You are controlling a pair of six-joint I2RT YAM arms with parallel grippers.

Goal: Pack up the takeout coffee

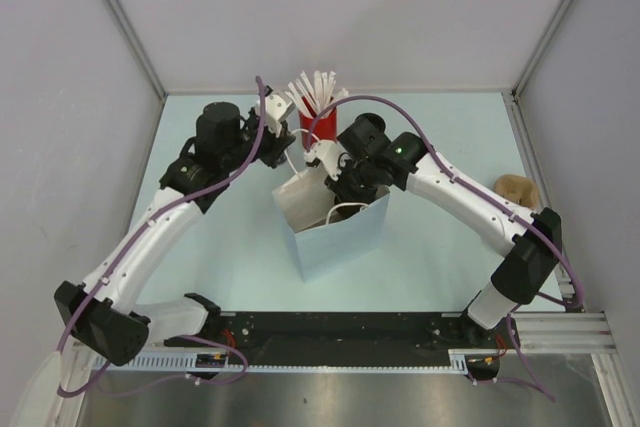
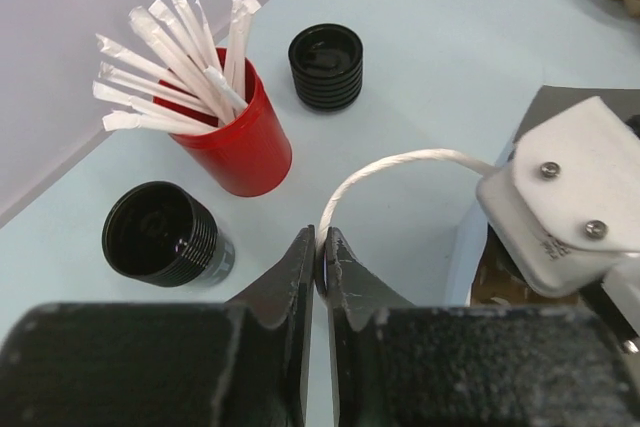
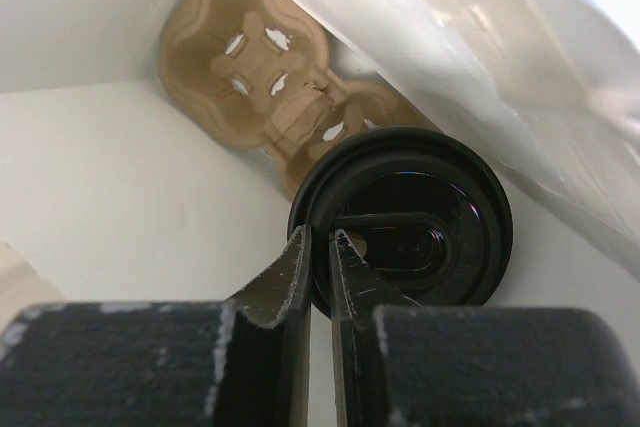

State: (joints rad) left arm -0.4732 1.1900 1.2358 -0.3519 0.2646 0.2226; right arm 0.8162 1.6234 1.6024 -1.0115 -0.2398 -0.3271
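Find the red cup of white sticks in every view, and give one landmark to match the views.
Top external: red cup at far centre, just behind the paper bag.
Left wrist: left of centre.
Right wrist: not in it.
Landmark: the bag, its cord handle in the left wrist view, its inner wall in the right.

**Colours and surface patterns at the packing station.**
Table top (image 1: 240,247) pale blue; walls (image 1: 330,7) light grey. Red cup (image 2: 245,152) with white paper-wrapped sticks (image 2: 165,57). Near ribbed cup (image 2: 160,237) and far ribbed cup (image 2: 326,65) black, ringed with fine ridges. Paper bag (image 1: 340,237) pale bluish-white outside and white inside, with a white twisted cord handle (image 2: 390,167). Cardboard tray (image 3: 265,77) tan. Takeout coffee (image 3: 430,222) glossy black. Left arm (image 1: 150,237) and right arm (image 1: 470,197) white with black joints. Cables (image 1: 350,100) purple. Left gripper (image 2: 320,247) and right gripper (image 3: 320,242) black, flecked whitish.
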